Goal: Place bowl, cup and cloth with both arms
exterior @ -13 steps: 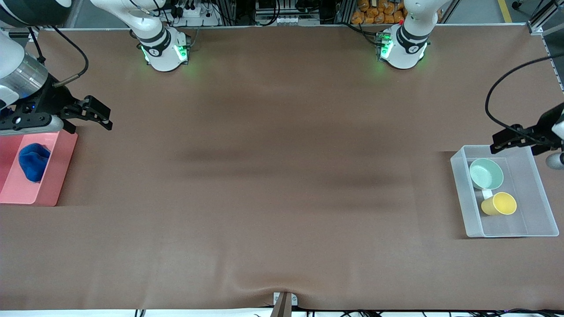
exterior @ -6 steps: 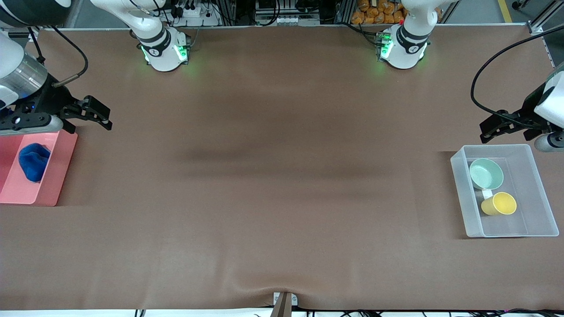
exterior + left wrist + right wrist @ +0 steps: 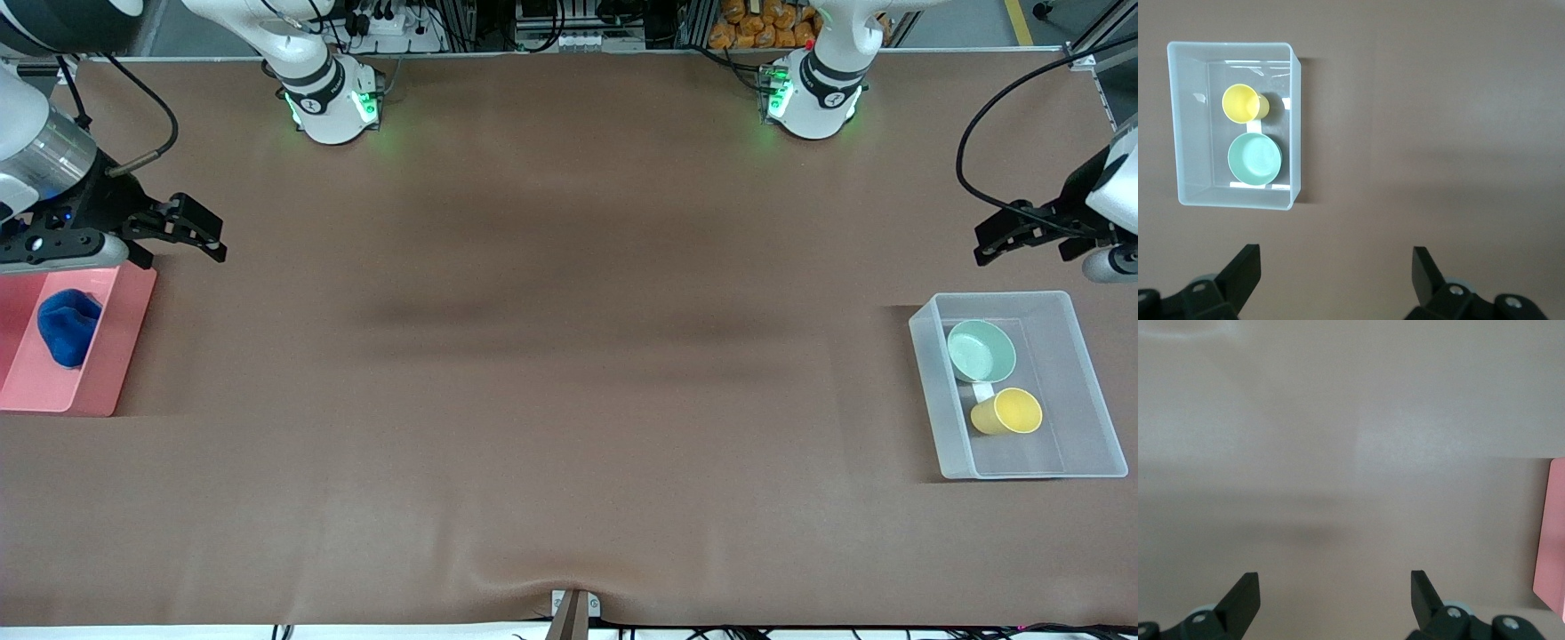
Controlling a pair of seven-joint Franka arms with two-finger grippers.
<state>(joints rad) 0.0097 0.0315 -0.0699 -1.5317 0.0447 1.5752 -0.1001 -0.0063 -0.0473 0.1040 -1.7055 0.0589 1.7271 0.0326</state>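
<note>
The mint-green bowl (image 3: 981, 350) and the yellow cup (image 3: 1006, 412) sit in a clear plastic bin (image 3: 1092, 427) at the left arm's end of the table, the cup standing upright nearer the front camera. My left gripper (image 3: 1000, 238) is open and empty over the bare table beside the bin. The left wrist view shows the bowl (image 3: 1255, 159), cup (image 3: 1241, 104) and bin (image 3: 1191, 133) ahead of its gripper (image 3: 1336, 273). The blue cloth (image 3: 67, 327) lies bunched in a pink tray (image 3: 120, 356). My right gripper (image 3: 200, 233) is open and empty over the table beside that tray.
The brown table cover (image 3: 569, 356) spans the whole width between the two containers. The pink tray's edge (image 3: 1551, 533) shows in the right wrist view beside that gripper (image 3: 1335, 593). A black cable (image 3: 987, 133) loops above the left gripper.
My left gripper has moved off the clear bin's edge toward the robots' bases and now hangs over bare table. The right arm, bowl, cup and cloth have not moved.
</note>
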